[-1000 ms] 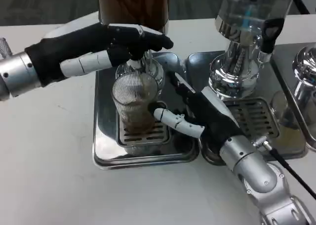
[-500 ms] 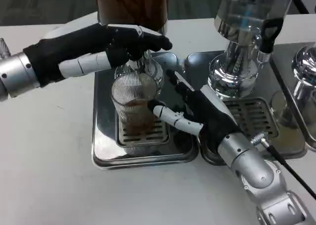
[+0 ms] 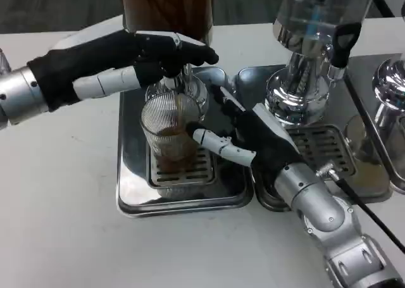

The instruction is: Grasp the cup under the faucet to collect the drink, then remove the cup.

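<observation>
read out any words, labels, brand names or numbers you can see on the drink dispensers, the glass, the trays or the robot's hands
None: no readable text.
Dark brown drink dispenser: no label shows.
Clear dispenser on a chrome base: reflections only.
Ribbed clear glass cup: unmarked.
Steel drip tray: bare metal.
Left hand and right hand: no markings.

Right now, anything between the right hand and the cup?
Nothing visible. The right hand is already at the ribbed glass cup, a finger against its right side. The cup stands on the drip tray grate under the faucet, which the left hand holds just above the cup.
</observation>
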{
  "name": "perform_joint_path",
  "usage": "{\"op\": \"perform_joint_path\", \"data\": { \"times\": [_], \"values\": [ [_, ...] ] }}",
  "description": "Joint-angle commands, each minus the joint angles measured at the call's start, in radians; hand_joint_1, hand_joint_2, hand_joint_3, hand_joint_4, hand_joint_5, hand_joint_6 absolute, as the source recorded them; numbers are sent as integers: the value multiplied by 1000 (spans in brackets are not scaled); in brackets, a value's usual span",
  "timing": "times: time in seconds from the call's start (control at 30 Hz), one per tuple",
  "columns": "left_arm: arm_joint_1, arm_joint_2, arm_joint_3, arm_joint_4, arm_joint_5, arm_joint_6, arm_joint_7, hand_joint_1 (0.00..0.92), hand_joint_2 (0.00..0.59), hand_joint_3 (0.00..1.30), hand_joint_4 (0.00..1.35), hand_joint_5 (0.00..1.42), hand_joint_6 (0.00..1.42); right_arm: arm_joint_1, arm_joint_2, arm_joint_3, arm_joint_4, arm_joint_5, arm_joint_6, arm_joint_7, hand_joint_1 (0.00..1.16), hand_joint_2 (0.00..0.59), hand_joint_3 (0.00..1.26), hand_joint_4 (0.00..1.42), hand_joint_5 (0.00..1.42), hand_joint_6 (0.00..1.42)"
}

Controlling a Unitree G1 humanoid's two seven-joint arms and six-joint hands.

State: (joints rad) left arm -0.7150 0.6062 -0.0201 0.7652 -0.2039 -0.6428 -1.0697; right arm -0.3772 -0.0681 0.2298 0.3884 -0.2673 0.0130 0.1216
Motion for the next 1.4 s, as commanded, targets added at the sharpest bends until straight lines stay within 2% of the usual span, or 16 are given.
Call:
{"op": "perform_joint_path", "data": {
  "times": [0.03, 0.17, 0.3, 0.67, 0.9, 1.1, 1.4],
  "values": [
    [55, 16, -12, 16, 35, 26, -17, 0, 67, 286, 161, 163, 137, -22, 8, -9, 22, 14, -30, -12, 422, 227, 0, 0, 0, 0],
    [59, 13, 4, 20, 23, 32, -1, 0, 68, 286, 161, 165, 141, -28, 11, -12, 31, 14, -35, -13, 416, 231, 0, 0, 0, 0],
    [70, 4, 45, 25, -11, 39, 37, 0, 73, 286, 161, 166, 146, -32, 13, -15, 38, 13, -41, -14, 411, 233, 0, 0, 0, 0],
    [108, -21, 196, 12, -86, 65, 141, 0, 75, 289, 161, 167, 166, -39, 19, -24, 58, 16, -56, -18, 405, 234, 0, 0, 0, 0],
    [133, -6, 272, 2, -110, 84, 170, 0, 74, 299, 164, 178, 180, -51, 24, -29, 84, 25, -87, -19, 401, 231, 0, 0, 0, 0],
    [160, 0, 318, -9, -127, 97, 181, 0, 70, 304, 181, 192, 195, -56, 28, -30, 98, 32, -106, -22, 391, 229, 0, 0, 0, 0],
    [232, 11, 350, -12, -130, 110, 194, 0, 69, 324, 193, 194, 212, -64, 24, -27, 122, 44, -136, -6, 380, 227, 0, 0, 0, 0]
  ]
}}
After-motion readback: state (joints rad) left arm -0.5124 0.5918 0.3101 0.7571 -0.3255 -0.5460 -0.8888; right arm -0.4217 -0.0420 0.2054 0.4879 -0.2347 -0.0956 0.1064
